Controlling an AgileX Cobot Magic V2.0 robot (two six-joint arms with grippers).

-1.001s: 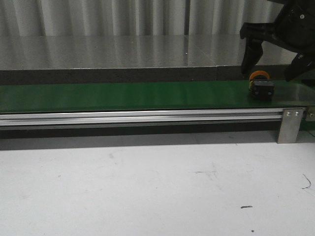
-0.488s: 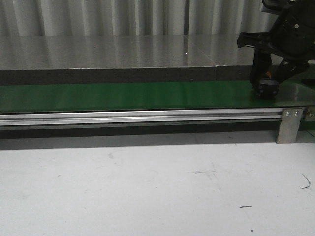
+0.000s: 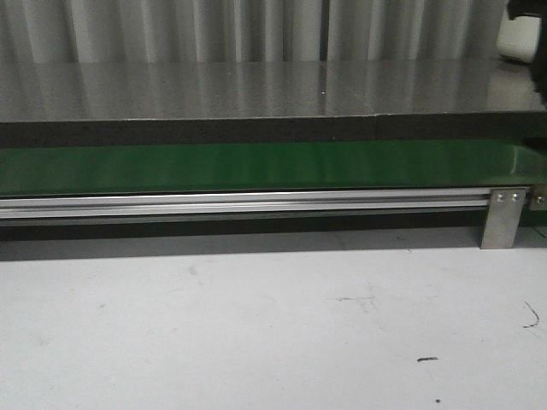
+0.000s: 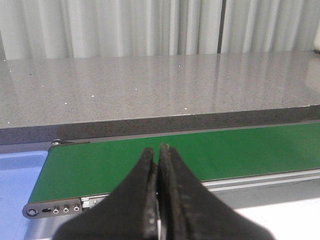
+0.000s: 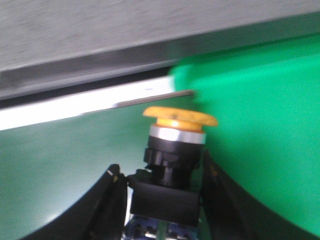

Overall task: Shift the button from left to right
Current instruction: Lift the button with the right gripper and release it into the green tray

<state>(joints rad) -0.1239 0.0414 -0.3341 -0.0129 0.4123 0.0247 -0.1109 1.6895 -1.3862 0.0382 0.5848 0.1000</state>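
The button (image 5: 176, 150), an orange-yellow cap on a black blocky body, sits between the fingers of my right gripper (image 5: 161, 169), which is shut on its body. It hangs above the green belt (image 5: 260, 125). In the front view the belt (image 3: 256, 166) is bare and the button doesn't show; only a bit of the right gripper, with a finger, remains at the top right corner. My left gripper (image 4: 158, 150) is shut with nothing in it, in front of the belt's left end (image 4: 100, 165).
An aluminium rail (image 3: 239, 203) with a bracket (image 3: 502, 218) runs along the belt's front. A grey speckled counter (image 3: 256, 85) and a curtain lie behind it. The white tabletop (image 3: 256, 325) is in front. A blue surface (image 4: 15, 175) adjoins the belt's left end.
My right gripper came down around the button at the belt's right end, shut on it and lifted it up and to the right, out of the front view.
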